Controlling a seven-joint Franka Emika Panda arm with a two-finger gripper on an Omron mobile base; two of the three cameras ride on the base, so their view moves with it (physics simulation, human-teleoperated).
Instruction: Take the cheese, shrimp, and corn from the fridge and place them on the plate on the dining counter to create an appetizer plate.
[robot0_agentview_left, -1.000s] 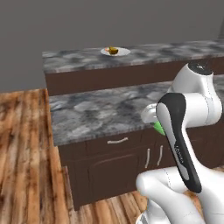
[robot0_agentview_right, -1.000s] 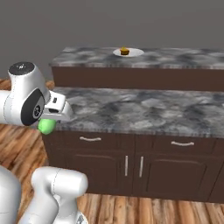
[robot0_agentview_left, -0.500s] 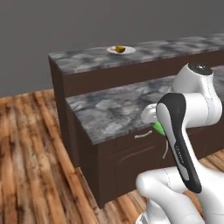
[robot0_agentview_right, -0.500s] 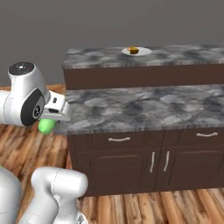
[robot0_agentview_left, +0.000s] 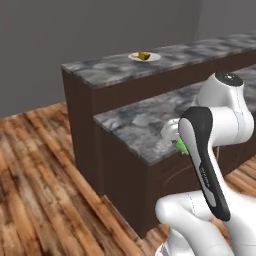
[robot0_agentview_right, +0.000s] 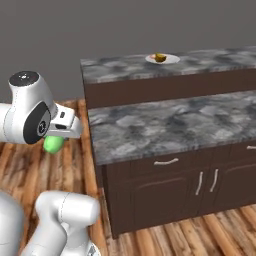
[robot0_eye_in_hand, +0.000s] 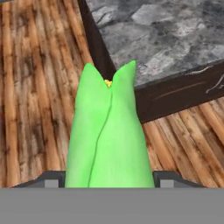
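My gripper (robot0_eye_in_hand: 109, 180) is shut on the corn (robot0_eye_in_hand: 109, 135), a bright green tapered husk that stands up between the fingers. From the base, the corn (robot0_agentview_right: 53, 144) hangs beside the hand, over the wood floor, left of the lower counter; it also peeks out behind the forearm (robot0_agentview_left: 181, 146). Far back, the white plate (robot0_agentview_right: 170, 60) rests on the dining counter (robot0_agentview_right: 125, 67). A yellow-orange lump, the cheese (robot0_agentview_right: 159, 57), lies on it. Whether the shrimp lies with it is too small to tell. The fridge is out of view.
A lower marbled counter (robot0_agentview_right: 165, 122) with dark drawer and cabinet fronts stands between me and the dining counter (robot0_agentview_left: 110, 70). Its corner (robot0_agentview_left: 145, 157) is close to the hand. Wood floor (robot0_agentview_left: 45, 175) stretches to the left.
The whole picture has shifted: the base has moved, and both counters now sit farther right in the views. The corn stays in the gripper, and the arm's pose is unchanged.
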